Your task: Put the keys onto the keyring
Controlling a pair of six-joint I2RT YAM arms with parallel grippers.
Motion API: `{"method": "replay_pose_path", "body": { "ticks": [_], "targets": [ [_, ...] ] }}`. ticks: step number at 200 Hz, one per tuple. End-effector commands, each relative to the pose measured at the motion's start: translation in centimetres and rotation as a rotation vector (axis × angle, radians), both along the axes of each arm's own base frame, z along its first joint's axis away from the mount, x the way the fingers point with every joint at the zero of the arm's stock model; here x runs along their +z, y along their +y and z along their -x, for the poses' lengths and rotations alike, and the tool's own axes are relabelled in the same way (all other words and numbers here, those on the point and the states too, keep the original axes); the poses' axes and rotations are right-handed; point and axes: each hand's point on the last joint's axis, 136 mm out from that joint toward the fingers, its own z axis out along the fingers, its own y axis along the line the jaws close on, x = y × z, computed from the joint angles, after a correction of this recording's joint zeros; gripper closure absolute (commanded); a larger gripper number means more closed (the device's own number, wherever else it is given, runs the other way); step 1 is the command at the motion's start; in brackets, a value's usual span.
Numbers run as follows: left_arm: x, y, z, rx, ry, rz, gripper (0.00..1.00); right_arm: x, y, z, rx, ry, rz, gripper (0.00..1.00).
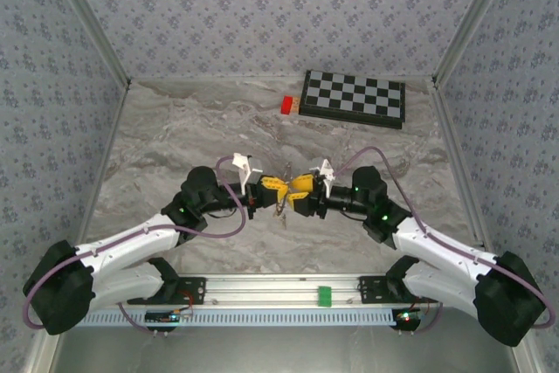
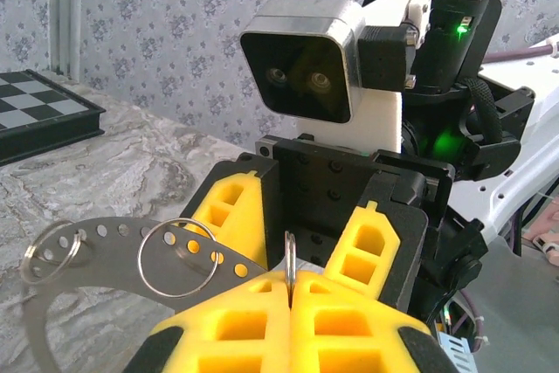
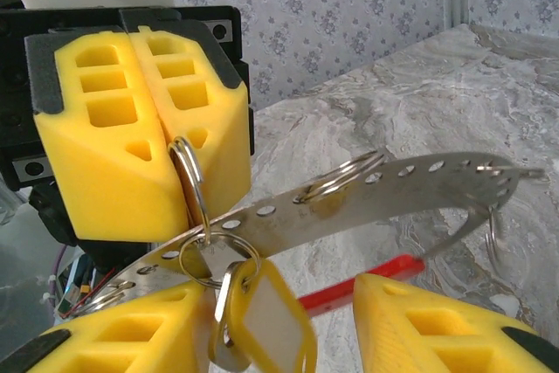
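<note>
While both arms meet above the middle of the grey marbled table (image 1: 175,137), floral-papered walls (image 1: 279,6) close it in on three sides. On the left, the left fingers (image 2: 236,325) are pressed together, pinching one split ring (image 3: 187,176) edge-on. That ring is linked to the keyring (image 3: 419,181), a single perforated grey band with one red section (image 3: 367,281), held in the air between the arms. At least four split rings sit along the band. One key (image 3: 266,325) hangs from a lower ring, beside a yellow tag framing a plain white face. The right fingers (image 3: 437,329) stand spread on either side of it. At the back right lie one red block (image 1: 287,104) and, just beside it, one chessboard (image 1: 354,98).
</note>
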Motion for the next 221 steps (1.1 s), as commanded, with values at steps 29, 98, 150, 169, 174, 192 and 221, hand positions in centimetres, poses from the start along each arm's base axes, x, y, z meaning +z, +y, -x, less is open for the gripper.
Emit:
{"method": "replay_pose_path", "body": {
  "ticks": [29, 98, 150, 169, 174, 192, 221],
  "targets": [
    [3.3, -0.5, 0.6, -0.039, -0.061, 0.083, 1.0, 1.4, 0.7, 0.6, 0.05, -0.021, -0.053, 0.62],
    [3.3, -0.5, 0.7, -0.035, -0.065, 0.081, 1.0, 1.4, 0.4, 0.6, 0.039, -0.02, -0.059, 0.87],
    [3.2, -0.3, 0.6, -0.023, -0.068, 0.075, 1.0, 1.4, -0.3, 1.0, 0.028, -0.033, -0.041, 1.0],
    [3.1, -0.3, 0.5, -0.016, -0.07, 0.071, 1.0, 1.3, -0.6, 1.2, 0.027, -0.033, -0.023, 1.0],
    [3.0, -0.2, 0.5, -0.015, -0.07, 0.071, 1.0, 1.3, -0.7, 1.3, 0.027, -0.034, -0.017, 1.0],
    [3.1, -0.2, 0.5, -0.015, -0.073, 0.075, 1.0, 1.2, -0.8, 1.5, 0.034, -0.031, 0.006, 1.0],
    [2.9, -0.3, 0.6, -0.025, -0.069, 0.071, 1.0, 1.7, -0.9, 1.7, 0.047, -0.032, 0.038, 1.0]
  ]
}}
